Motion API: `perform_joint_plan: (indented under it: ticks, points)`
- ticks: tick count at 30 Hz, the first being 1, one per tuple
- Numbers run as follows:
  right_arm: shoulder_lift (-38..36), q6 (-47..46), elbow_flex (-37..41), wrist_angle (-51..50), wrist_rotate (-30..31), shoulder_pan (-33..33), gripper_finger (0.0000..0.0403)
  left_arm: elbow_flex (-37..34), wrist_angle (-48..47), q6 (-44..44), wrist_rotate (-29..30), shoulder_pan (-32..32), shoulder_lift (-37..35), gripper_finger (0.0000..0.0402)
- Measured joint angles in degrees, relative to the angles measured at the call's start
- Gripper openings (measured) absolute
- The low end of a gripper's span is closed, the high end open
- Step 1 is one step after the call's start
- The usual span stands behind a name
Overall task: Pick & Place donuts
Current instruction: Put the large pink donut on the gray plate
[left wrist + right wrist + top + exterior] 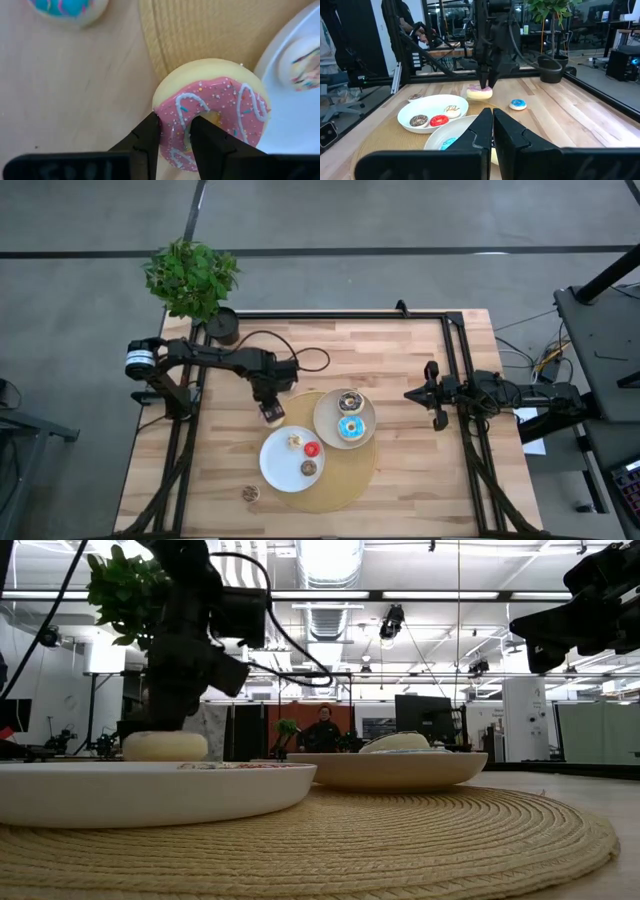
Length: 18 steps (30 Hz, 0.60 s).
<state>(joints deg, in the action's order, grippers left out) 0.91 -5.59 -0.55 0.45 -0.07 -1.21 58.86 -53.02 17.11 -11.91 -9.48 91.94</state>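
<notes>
The left gripper [175,131] has its two dark, flat fingers clenched on one side of the ring of a pink-iced donut [216,111], one finger outside the ring and one in its hole; the donut is a pale, smooth toy ring with glossy pink icing, white squiggles and fine sprinkles. It hangs above the edge of a round woven straw mat [345,480] whose coiled ridges show clearly in the low view, just beside the rim of a smooth white plate [272,461]. That plate, toward the table's front edge, holds three mini donuts: a cream one [295,441], a red one [312,449] and a brown one [309,468]. Touching it, nearer the table's middle, a shallow beige plate [326,419] holds a chocolate donut [349,401] and a blue-sprinkled donut [350,428]. A mini blue donut [518,104] with pink lines lies on the bare, light-wood planks of the table [420,470] beyond the mat, and another small brown donut [250,493] lies off the mat near the front-left corner. The right gripper [492,122] hangs above the table's right edge, well apart from the plates, its fingers pressed together with nothing between them.
</notes>
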Motion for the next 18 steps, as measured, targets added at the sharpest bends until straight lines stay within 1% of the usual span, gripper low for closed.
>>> perform_joint_plan:
  ticks: [10,18]
  points:
    - [0.0,-0.2,0.0,0.0,0.0,0.0,0.0009,7.5,0.0,0.0,0.0,-0.1,0.2,0.0078]
    - [0.0,-0.1,0.0,0.0,0.0,0.0,0.0009,13.4,-0.1,0.0,0.0,-0.1,3.5,0.0078]
